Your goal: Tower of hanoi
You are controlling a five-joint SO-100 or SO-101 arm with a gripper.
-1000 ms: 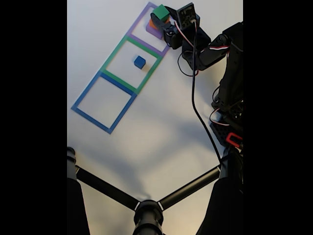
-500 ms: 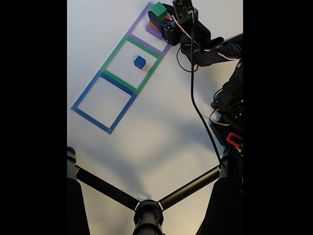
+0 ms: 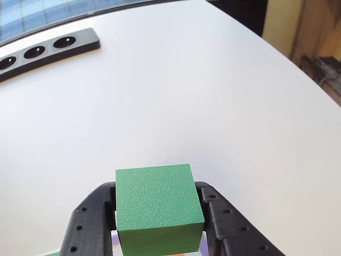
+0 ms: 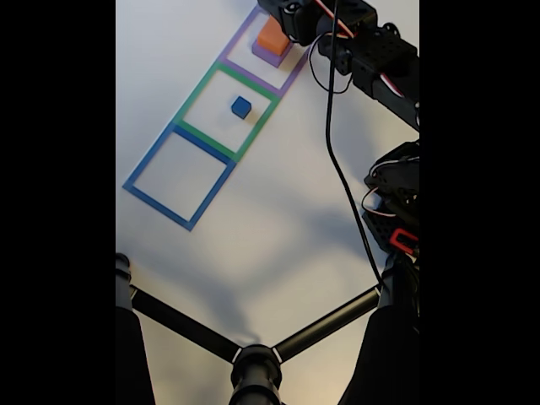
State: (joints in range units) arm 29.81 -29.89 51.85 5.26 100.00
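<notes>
Our jaws clamp one green cube (image 3: 158, 205) above the white bench (image 3: 176, 90).
We count one orange cube (image 4: 272, 37) atop one purple block (image 4: 265, 56), one blue cube (image 4: 241, 107), three taped squares.

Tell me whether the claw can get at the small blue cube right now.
Probably not yet: the claw is shut on the green cube. The blue cube itself sits uncovered inside the green square.
</notes>
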